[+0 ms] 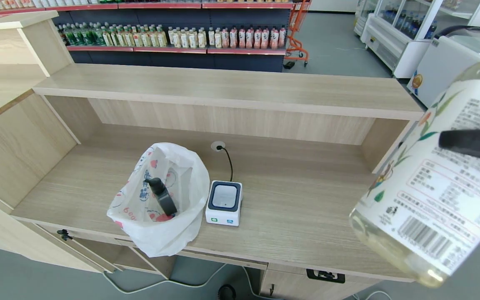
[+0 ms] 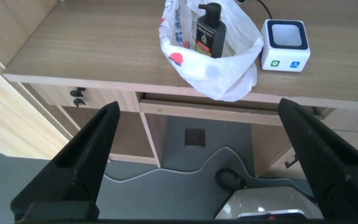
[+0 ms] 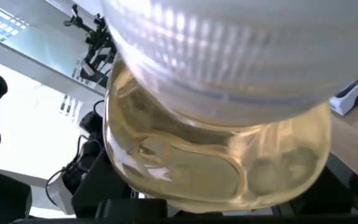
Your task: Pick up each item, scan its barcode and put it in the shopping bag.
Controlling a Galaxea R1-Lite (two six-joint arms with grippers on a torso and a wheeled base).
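My right gripper (image 1: 473,143) is clamped on the clear bottle (image 1: 431,179) of pale yellow liquid. I hold it high and tilted, barcode label up, well apart from the scanner (image 1: 224,202) on the counter (image 1: 306,208). My left gripper (image 2: 197,162) hangs wide and empty before the counter. The shopping bag (image 1: 161,233), touching the scanner, holds a dark pump bottle (image 1: 163,196).

Light wood-grain bench (image 2: 73,43): is carrying three things.
White plastic shopping bag with red and blue print (image 2: 219,71): is sitting open at the bench's front edge, its lower side drooping over it.
Black pump bottle (image 2: 209,34): is standing inside the bag.
White square scanner box with a dark-rimmed window (image 2: 284,43): is sitting just beside the bag.
Left hand (image 2: 199,109): is hanging before the bench, black fingers (image 2: 73,168) spread wide, gripping nothing.
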